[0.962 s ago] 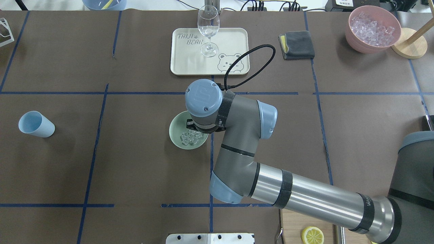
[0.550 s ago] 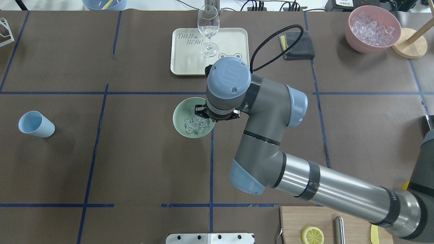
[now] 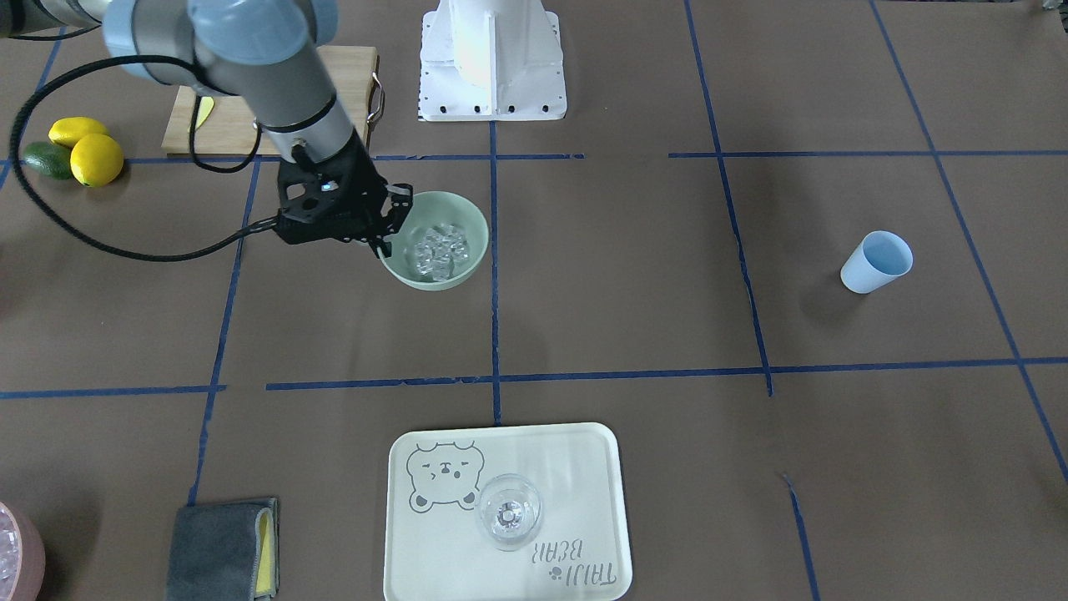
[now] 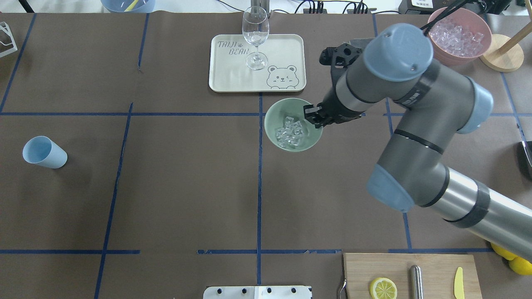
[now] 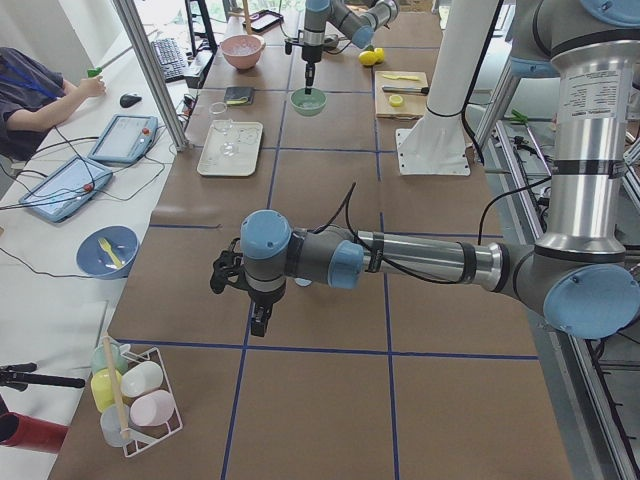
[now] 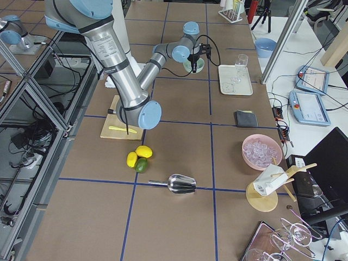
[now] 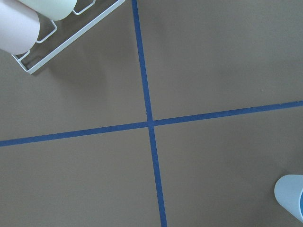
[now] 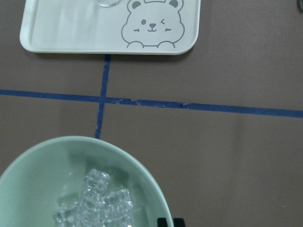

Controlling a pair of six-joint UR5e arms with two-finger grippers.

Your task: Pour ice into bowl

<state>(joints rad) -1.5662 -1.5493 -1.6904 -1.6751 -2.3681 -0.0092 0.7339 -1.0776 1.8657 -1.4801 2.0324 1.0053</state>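
Right of the central tape line (image 4: 259, 187) in the overhead view, the bowl (image 4: 273, 121) is now found just below the tray (image 4: 232, 77), with the ice (image 4: 291, 132) heaped inside it. Half a second earlier it was seen left of that line, and a second ago lower and further left again. It has therefore been taken up and to the right across the table (image 4: 166, 187), closer to the tray. It is lifted clear of the table, not slid along it.

The right tool (image 4: 312, 118) is closed narrowly on the bowl's right-hand rim. The same pinch is seen in the front view (image 3: 385, 229), on the bowl's left side there.

The blue cup (image 4: 43, 152) stands upright at the far left of the overhead frame, apparently empty. Its place is unchanged over the second, as is that of the glass (image 4: 255, 33) on the tray.

Since the ice is already in the bowl and no cubes are seen loose on the table, the pour is judged complete. What is under way is judged to be a shifting of the filled bowl. With a grip on one rim only, a tilt could spill the cubes.

The left tool (image 5: 258, 322) is shown only in the left side view, high over the table and well apart from the bowl. Whether it is wide or narrow cannot be told.
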